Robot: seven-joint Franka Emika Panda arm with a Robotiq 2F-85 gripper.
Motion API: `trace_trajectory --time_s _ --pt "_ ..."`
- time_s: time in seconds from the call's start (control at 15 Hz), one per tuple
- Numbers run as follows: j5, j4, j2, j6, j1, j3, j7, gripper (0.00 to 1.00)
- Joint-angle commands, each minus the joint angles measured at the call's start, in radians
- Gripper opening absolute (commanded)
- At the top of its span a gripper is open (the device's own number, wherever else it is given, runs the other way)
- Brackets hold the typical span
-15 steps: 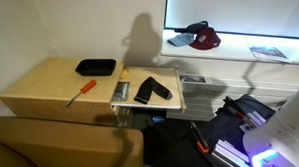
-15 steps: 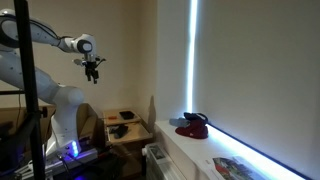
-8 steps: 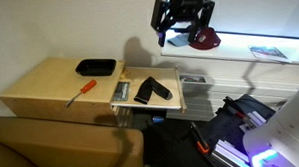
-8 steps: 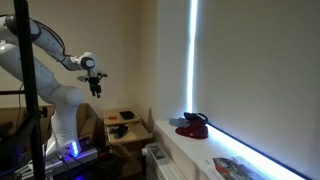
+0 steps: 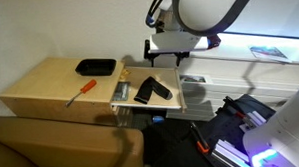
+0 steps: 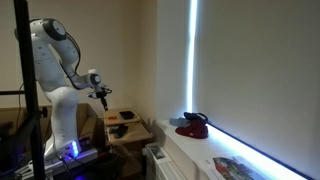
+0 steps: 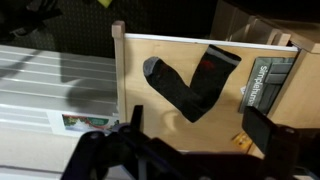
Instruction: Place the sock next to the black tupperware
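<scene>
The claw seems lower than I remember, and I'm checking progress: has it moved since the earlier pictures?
Yes. In an exterior view the claw has dropped from high up to just above the table, nearer the sock.

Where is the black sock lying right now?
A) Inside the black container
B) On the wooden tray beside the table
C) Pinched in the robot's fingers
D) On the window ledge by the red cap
B: the sock lies flat on the wooden tray, apart from the black tupperware, which sits on the table.
</scene>
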Motion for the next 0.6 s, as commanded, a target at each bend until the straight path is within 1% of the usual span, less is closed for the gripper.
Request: trace_trajectory --time_s 0.0,0.07,0.13,0.2,0.27,0.33,0.53 --pt "-0.044 0.003 0.033 0.002 0.056 -0.078 0.037 1.00" --pt "-0.045 0.005 0.044 0.005 0.057 -0.086 0.040 1.00" --pt "-0.071 0.013 0.086 0.004 0.040 -0.082 0.072 1.00" --pt "-0.118 0.037 0.170 0.011 0.001 -0.084 0.131 1.00" --pt "-0.196 0.068 0.243 0.025 -0.045 -0.068 0.224 1.00" --pt "-0.214 0.077 0.281 0.048 -0.119 -0.006 0.277 1.00" --pt "-0.331 0.146 0.442 0.088 -0.170 -0.026 0.437 1.00"
